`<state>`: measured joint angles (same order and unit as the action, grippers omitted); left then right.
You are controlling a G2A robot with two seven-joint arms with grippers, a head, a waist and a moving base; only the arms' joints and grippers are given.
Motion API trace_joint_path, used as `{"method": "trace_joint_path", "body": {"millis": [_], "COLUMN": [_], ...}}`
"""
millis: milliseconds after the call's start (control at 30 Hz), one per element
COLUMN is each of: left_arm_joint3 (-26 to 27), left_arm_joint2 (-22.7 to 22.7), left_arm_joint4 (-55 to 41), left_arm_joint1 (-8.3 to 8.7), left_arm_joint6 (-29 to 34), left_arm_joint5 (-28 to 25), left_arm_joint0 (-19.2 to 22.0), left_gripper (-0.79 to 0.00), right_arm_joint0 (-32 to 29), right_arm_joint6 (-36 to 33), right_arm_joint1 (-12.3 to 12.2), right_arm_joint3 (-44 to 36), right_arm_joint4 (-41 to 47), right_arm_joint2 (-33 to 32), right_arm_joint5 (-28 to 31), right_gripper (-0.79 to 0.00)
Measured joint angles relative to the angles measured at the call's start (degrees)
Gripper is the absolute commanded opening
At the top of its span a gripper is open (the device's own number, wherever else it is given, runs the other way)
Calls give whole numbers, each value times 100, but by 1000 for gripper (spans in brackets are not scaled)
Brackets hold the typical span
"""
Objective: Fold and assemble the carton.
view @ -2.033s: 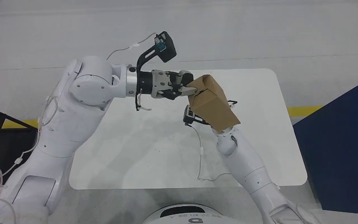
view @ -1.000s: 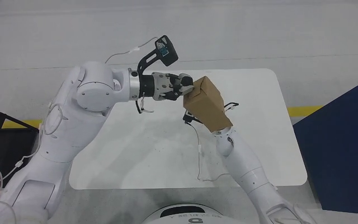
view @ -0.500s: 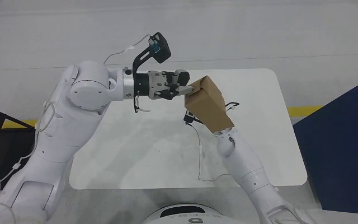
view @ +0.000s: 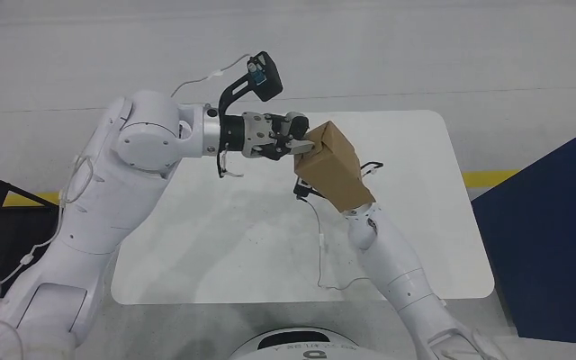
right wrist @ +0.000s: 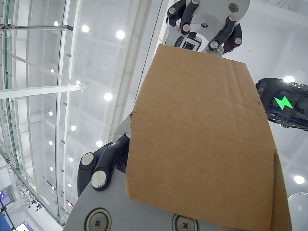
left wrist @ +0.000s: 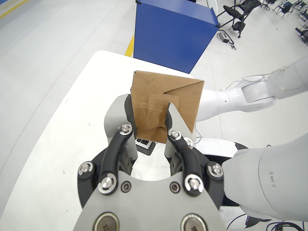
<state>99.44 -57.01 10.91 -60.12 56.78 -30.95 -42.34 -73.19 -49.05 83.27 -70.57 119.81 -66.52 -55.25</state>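
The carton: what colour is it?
Plain brown carton, seen best in the right wrist view.

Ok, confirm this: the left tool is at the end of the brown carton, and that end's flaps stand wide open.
Not quite. The left tool is at the end of the brown carton, but that end's flaps are folded in flat across it, not wide open. The left wrist view shows this.
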Motion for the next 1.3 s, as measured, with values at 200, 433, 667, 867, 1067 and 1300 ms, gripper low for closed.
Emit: {"method": "trace_joint_path", "body": {"millis": [200,433,667,867,1067,1300], "left_arm_joint3": [12,5,81,123,110,53], "left_arm_joint2": [27,-41,-10,77,141,227], "left_arm_joint4": [346,239,268,668,760,814], "left_arm_joint1": [2,23,39,19,0,-19], "left_arm_joint6": [-72,-123,-53,-172,-253,-310], "left_arm_joint5": [88,31,-27,175,226,202], "left_arm_joint0": [47,3,-20,65,134,177], "left_gripper": [-428,-422,-422,-477,-483,-496], "right_arm_joint0": [16,10,17,13,-26,-40], "right_arm_joint6": [4,11,50,88,109,123], "right_arm_joint1": [20,34,44,51,56,71], "right_arm_joint3": [2,-8,5,2,-40,-40], "right_arm_joint4": [-33,-49,-39,-11,14,14], "right_arm_joint2": [11,-3,-32,-69,-126,-155], "right_arm_joint5": [-4,-11,-50,-87,-109,-123], "right_gripper": [-785,-785,-785,-785,-785,-785]}}
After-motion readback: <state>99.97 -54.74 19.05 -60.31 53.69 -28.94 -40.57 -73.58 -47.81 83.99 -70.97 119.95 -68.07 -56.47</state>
